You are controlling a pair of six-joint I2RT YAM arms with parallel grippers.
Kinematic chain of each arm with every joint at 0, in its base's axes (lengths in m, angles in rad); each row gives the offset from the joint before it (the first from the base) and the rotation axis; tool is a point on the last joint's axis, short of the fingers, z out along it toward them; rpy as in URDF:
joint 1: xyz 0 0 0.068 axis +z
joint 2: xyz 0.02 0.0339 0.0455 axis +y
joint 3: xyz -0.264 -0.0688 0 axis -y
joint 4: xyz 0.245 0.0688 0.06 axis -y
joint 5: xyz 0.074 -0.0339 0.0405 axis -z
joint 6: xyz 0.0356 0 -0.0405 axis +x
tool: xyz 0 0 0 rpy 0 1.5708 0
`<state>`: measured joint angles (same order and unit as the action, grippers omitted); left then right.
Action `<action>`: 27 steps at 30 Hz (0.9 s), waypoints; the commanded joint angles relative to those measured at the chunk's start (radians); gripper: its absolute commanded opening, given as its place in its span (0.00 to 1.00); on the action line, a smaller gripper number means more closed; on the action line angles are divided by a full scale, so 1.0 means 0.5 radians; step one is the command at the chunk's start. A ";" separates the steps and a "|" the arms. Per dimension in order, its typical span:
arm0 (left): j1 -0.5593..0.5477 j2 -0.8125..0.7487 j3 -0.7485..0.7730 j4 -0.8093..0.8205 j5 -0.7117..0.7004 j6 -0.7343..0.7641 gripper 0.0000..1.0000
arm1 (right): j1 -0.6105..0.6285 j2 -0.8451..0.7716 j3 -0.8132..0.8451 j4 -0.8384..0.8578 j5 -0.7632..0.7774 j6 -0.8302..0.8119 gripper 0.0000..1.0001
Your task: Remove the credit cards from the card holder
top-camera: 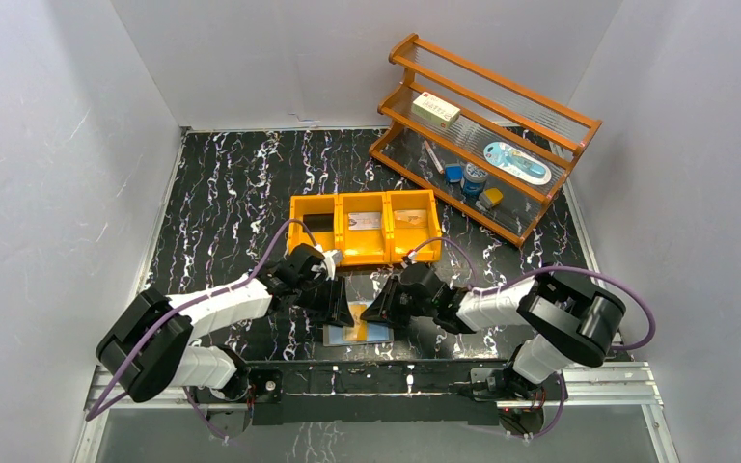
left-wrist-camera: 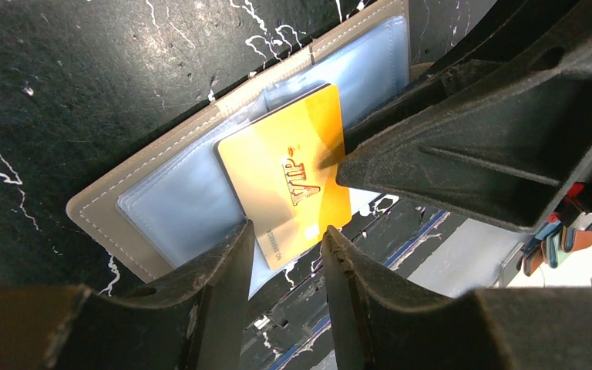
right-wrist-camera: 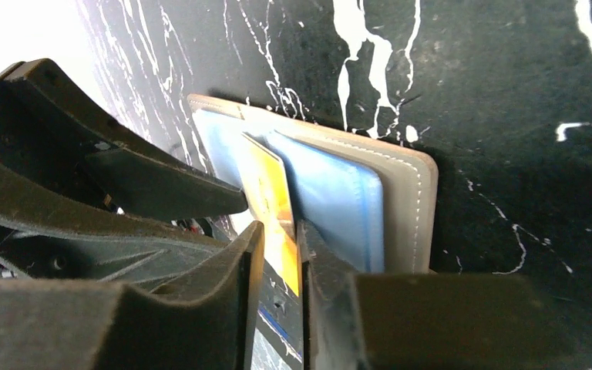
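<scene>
- Here is the flat two-leaf card holder [left-wrist-camera: 169, 208], with a grey stitched cover and pale blue slotted lining. It lies open on the black, white-veined table [left-wrist-camera: 62, 92], near the front edge and between both arms.
- On its lining sits a golden-orange plastic card [left-wrist-camera: 289, 181], skewed across the leaf, with its lower end close to the holder's edge.
- The left wrist view shows the card face-on, with red "VIP" lettering. The right wrist view catches it nearly edge-on, with no lettering readable.
- Only the top view shows the orange three-compartment plastic bin [top-camera: 362, 258] just behind the holder, with a silvery grey card [top-camera: 365, 222] in its middle compartment.
- The left claw [left-wrist-camera: 287, 235] has its jaws apart, with the card's lower end showing in the gap and nothing clamped.
- The right claw [right-wrist-camera: 281, 227] has its jaws only narrowly apart, with the card running into the slit. One fingertip touches the card's side edge in the left wrist view. I cannot tell whether it is pinching.
</scene>
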<state>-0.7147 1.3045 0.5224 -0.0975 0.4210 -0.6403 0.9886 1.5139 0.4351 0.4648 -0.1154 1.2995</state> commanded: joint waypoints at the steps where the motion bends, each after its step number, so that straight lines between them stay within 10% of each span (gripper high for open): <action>1: -0.013 -0.011 -0.052 -0.136 -0.106 0.025 0.37 | -0.007 0.009 -0.059 0.204 -0.015 0.020 0.35; 15: -0.015 -0.006 -0.031 -0.136 -0.115 0.017 0.36 | 0.002 0.164 -0.113 0.633 -0.170 0.041 0.26; 27: -0.013 -0.026 -0.023 -0.148 -0.154 0.003 0.36 | 0.001 -0.080 -0.135 0.262 0.043 -0.026 0.09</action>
<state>-0.7174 1.3003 0.5209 -0.1032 0.3992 -0.6498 0.9886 1.5497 0.3759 0.6792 -0.1661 1.3052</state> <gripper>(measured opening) 0.356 0.106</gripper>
